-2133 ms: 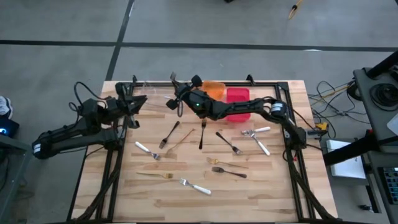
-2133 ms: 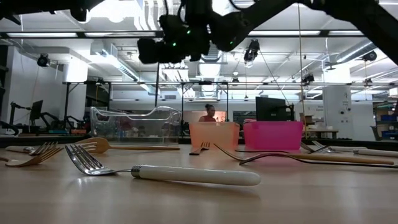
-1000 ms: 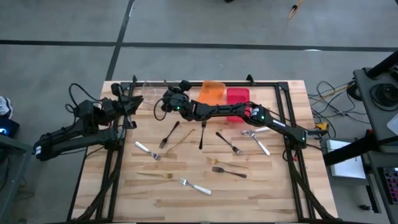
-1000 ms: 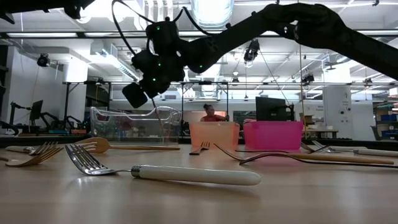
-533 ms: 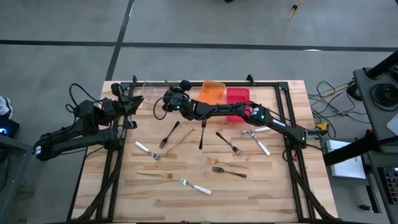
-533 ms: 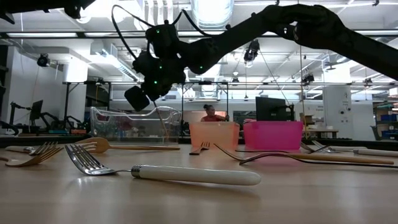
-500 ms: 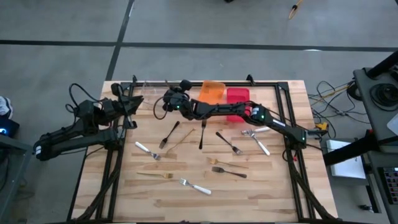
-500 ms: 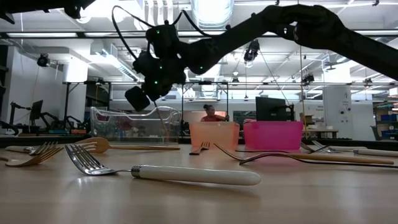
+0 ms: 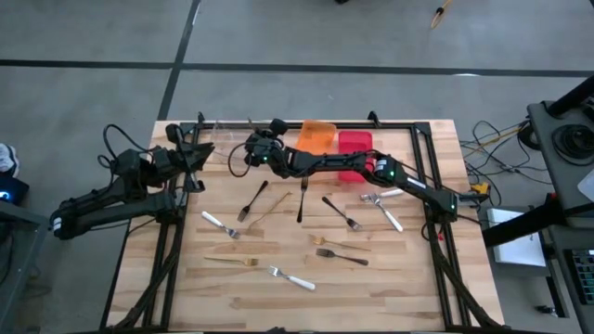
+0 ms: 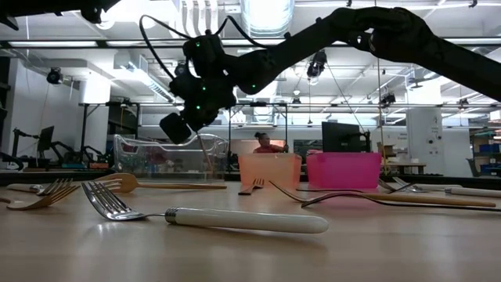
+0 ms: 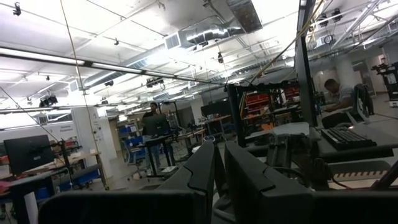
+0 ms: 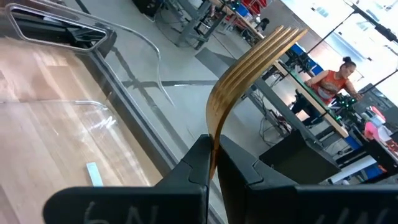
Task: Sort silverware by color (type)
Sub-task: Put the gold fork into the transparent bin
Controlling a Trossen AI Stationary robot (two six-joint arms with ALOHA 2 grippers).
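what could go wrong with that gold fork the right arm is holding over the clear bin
1. The right gripper pinches the gold fork only at its thin neck, so it might swivel or slip out early.
2. The clear bin has low, curved walls; a fork let go from up here could bounce out or land on the rim.
3. The right arm reaches far across the table, close to the resting left gripper, so a wide swing back could clip it.

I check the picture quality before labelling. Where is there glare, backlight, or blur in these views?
Low view: ceiling lights glare, the right arm is a dark silhouette, and the near white-handled fork is soft. Left wrist view: bright ceiling, with the fingers dark. Right wrist view: the gold fork is fairly sharp, and the clear bin shows pale reflections.
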